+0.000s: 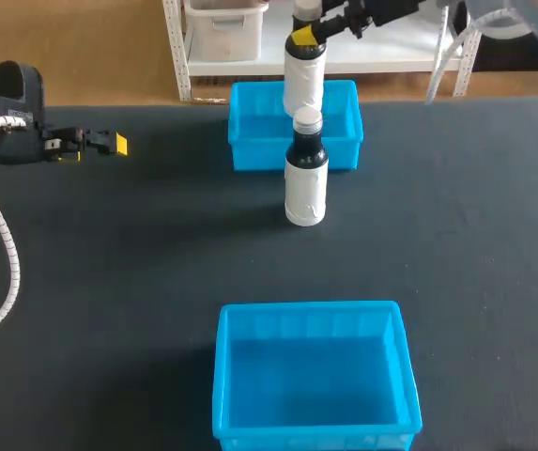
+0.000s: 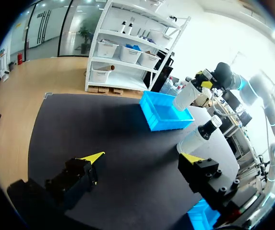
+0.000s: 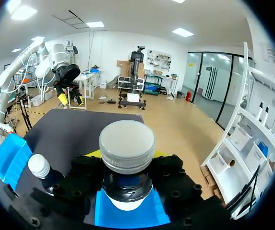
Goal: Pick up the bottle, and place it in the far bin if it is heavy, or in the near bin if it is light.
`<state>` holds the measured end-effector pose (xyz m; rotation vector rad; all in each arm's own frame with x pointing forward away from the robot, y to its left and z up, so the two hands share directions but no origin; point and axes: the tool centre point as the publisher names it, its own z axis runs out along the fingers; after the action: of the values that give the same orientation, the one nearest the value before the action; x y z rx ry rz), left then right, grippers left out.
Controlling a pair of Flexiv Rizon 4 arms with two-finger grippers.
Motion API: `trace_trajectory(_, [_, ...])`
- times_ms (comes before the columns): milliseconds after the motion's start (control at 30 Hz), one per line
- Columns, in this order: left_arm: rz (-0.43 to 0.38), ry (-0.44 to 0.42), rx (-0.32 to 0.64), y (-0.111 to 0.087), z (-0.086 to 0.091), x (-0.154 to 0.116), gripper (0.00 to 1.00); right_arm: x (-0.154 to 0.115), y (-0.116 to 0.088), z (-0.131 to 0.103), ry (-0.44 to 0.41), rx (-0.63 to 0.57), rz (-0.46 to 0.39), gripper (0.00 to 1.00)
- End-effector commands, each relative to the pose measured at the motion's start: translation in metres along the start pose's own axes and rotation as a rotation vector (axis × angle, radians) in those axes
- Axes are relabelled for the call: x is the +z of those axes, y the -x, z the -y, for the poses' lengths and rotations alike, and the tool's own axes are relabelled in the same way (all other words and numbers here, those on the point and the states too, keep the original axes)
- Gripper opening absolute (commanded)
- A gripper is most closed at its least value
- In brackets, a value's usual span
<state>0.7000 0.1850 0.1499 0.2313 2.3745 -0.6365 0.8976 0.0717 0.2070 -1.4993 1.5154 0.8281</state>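
My right gripper (image 1: 304, 38) is shut on the neck of a white bottle with a dark top (image 1: 303, 80) and holds it upright above the far blue bin (image 1: 250, 150). In the right wrist view the held bottle's grey cap (image 3: 126, 143) sits between the fingers, with the far bin (image 3: 108, 213) below. A second, similar bottle (image 1: 306, 178) stands on the black table in front of the far bin. The near blue bin (image 1: 311, 310) sits at the table's front. My left gripper (image 1: 109, 143) stands open at the far left, holding nothing.
The left wrist view shows the open left gripper (image 2: 142, 158) over bare black tabletop, with the standing bottle (image 2: 199, 136), the held bottle (image 2: 187, 96) and the far bin (image 2: 163, 112) ahead. A white cable (image 1: 1, 235) hangs from the left arm.
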Motion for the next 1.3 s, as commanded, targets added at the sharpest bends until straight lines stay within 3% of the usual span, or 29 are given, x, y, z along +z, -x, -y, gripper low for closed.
trace_trajectory(33, [0.0,0.0,0.0,0.0,0.0,0.0,1.0,0.01,0.004,0.013,0.082,0.0,0.002,0.0])
trace_trajectory(1300, [0.0,0.0,0.0,0.0,0.0,0.0,1.0,0.07,-0.006,0.014,0.212,0.046,0.017,0.0])
